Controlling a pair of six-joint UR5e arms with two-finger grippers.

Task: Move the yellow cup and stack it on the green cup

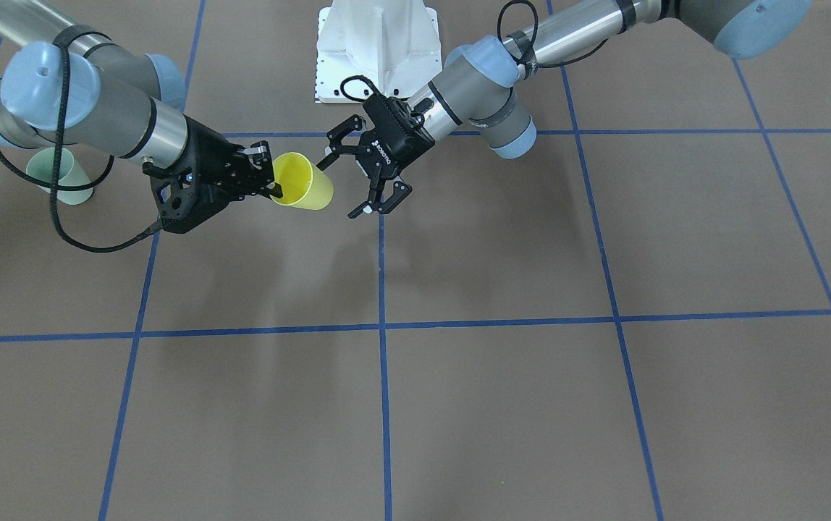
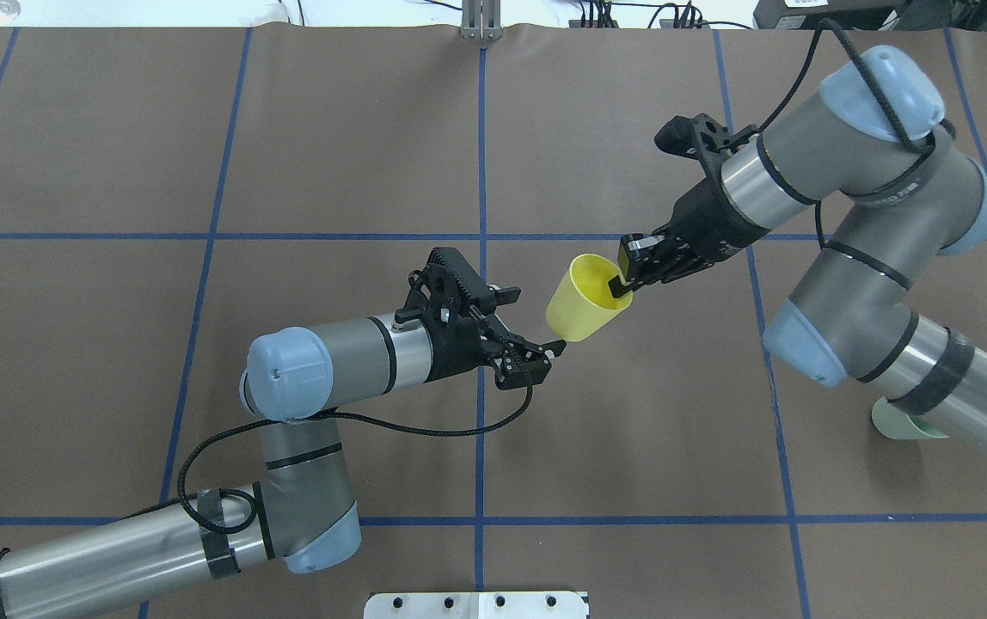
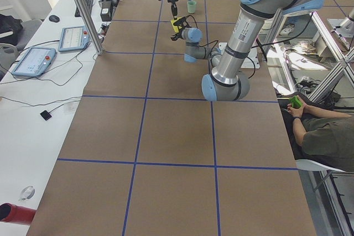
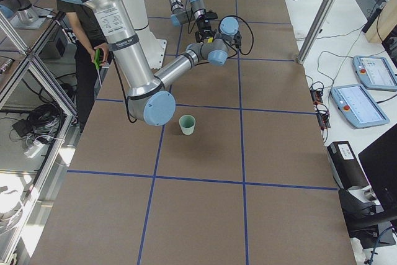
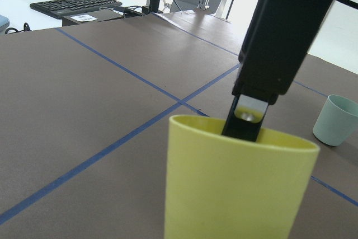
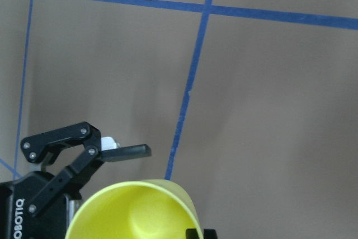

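The yellow cup (image 2: 578, 301) hangs tilted above the table's middle, with its base toward my left gripper. My right gripper (image 2: 628, 279) is shut on its rim, one finger inside the cup, as the left wrist view (image 5: 244, 118) shows. My left gripper (image 2: 536, 322) is open, with its fingertips just short of the cup's base and not touching it. The cup also shows in the front view (image 1: 305, 181) and the right wrist view (image 6: 134, 211). The green cup (image 4: 187, 124) stands upright on the table on my right side. In the overhead view (image 2: 902, 425) it is partly hidden under my right arm.
The table is brown paper (image 2: 330, 146) with a grid of blue tape lines. The robot's white base plate (image 1: 376, 51) sits at the table's near edge between the arms. Tablets and cables lie beyond the far edge (image 4: 360, 100).
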